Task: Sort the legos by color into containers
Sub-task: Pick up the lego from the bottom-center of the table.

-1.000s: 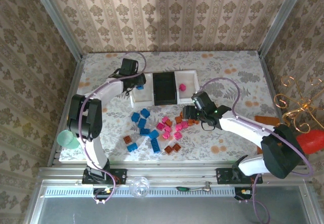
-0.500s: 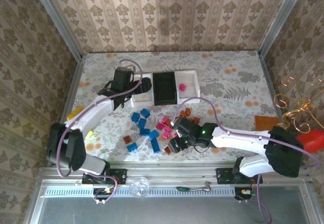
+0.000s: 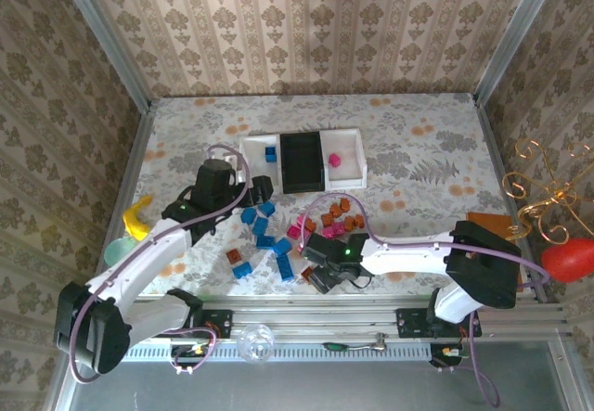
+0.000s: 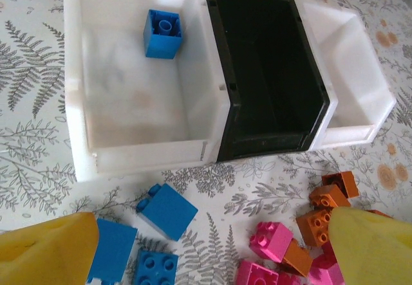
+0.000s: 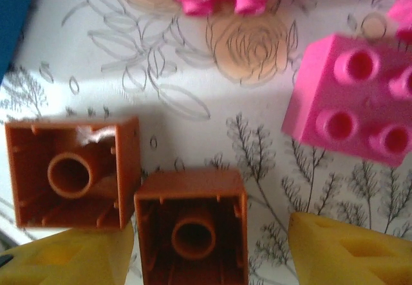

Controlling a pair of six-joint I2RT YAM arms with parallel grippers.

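3 trays stand joined in a row at the far middle of the table. The left tray holds 1 brick by its far wall; the right tray holds 1 brick too. More bricks lie scattered just in front of them. A banana toy lies at the left edge.

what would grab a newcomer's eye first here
A bright scatter of blue, pink and orange-brown bricks lies in the middle of the table. Behind it sits a row of trays, white, black, white, holding just one blue brick and one pink brick.
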